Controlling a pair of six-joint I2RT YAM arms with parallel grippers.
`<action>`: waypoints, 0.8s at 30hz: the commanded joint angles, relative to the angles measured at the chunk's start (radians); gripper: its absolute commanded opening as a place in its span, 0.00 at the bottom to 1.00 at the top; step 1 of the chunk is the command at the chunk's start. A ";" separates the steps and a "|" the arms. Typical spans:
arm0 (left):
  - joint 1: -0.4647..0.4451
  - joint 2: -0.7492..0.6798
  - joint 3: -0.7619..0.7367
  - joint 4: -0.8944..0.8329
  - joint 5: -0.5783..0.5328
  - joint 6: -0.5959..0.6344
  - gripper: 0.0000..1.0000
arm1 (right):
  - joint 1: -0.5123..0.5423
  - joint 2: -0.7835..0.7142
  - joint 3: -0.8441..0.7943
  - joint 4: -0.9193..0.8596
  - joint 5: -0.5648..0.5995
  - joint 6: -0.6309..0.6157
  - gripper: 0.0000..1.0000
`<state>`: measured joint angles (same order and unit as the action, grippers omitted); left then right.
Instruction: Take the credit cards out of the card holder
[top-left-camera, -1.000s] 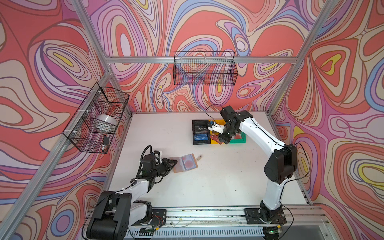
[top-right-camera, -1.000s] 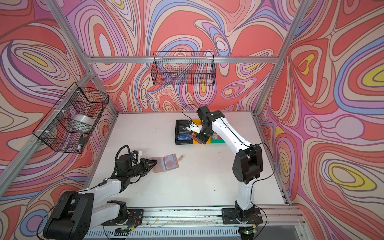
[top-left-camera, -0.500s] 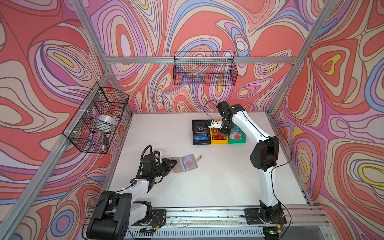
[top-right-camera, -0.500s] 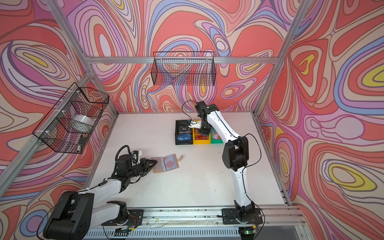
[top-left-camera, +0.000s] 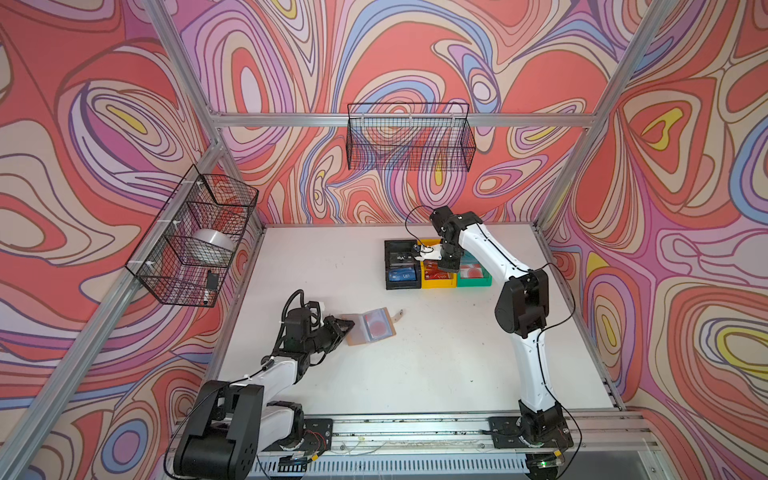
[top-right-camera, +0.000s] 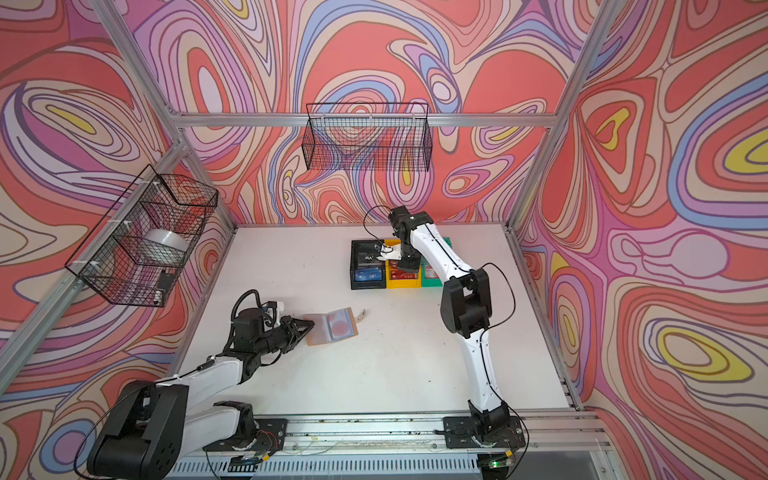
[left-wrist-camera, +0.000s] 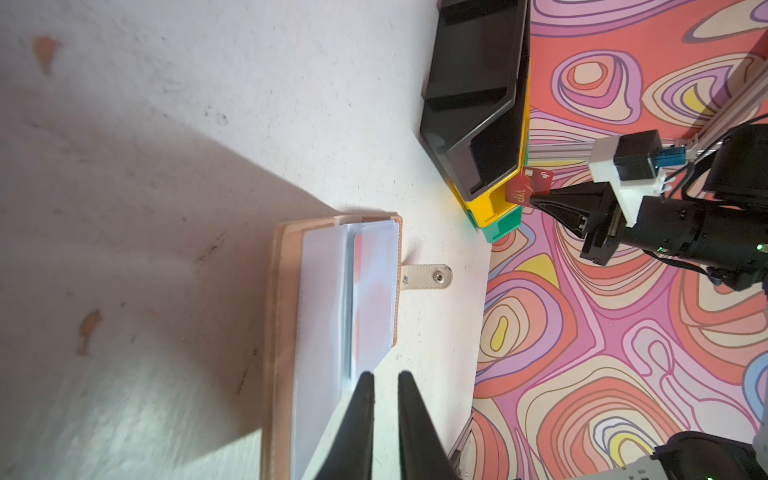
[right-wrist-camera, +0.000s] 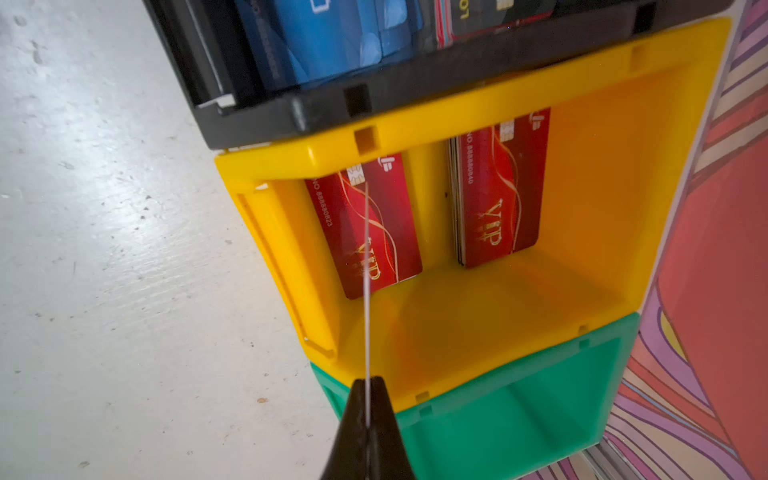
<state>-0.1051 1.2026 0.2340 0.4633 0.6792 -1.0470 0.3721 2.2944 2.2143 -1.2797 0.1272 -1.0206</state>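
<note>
My right gripper (right-wrist-camera: 367, 384) is closed flat on one red credit card (left-wrist-camera: 524, 189), held by one end and seen edge-on from my wrist. It hangs over the yellow bin (right-wrist-camera: 602, 174) at the far side of the table (top-left-camera: 415, 374), where other red cards (right-wrist-camera: 498, 199) already lie. This card is light, stiff and smooth, so I judge a pinch on the bare end is enough, but it may slide out if I tilt quickly. My left gripper (left-wrist-camera: 385, 378) is low at the edge of the card holder (top-left-camera: 356, 337) on my left side, and its jaws have only a thin gap. Whether they nip the clear sleeve (left-wrist-camera: 324, 311) or only rest beside it, I cannot tell. The holder lies open on the table, well apart from the yellow bin, with its strap tab (left-wrist-camera: 428, 277) pointing away. A pale credit card with a red circle (top-left-camera: 377, 325) is still inside a sleeve. The sleeves look soft and floppy, so I think the cover must be kept down and that card taken by the end showing at the sleeve mouth.
</note>
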 joint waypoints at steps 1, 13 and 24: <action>-0.004 0.008 0.023 -0.004 -0.008 0.016 0.16 | -0.006 0.043 0.027 0.023 0.015 -0.029 0.00; -0.004 0.048 0.016 0.029 -0.006 0.017 0.15 | -0.006 0.060 -0.026 0.017 0.014 -0.036 0.00; -0.004 0.090 0.012 0.078 0.004 0.012 0.15 | -0.006 0.048 -0.084 0.054 0.020 -0.031 0.00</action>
<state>-0.1051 1.2812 0.2340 0.4999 0.6800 -1.0435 0.3714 2.3478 2.1357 -1.2407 0.1421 -1.0542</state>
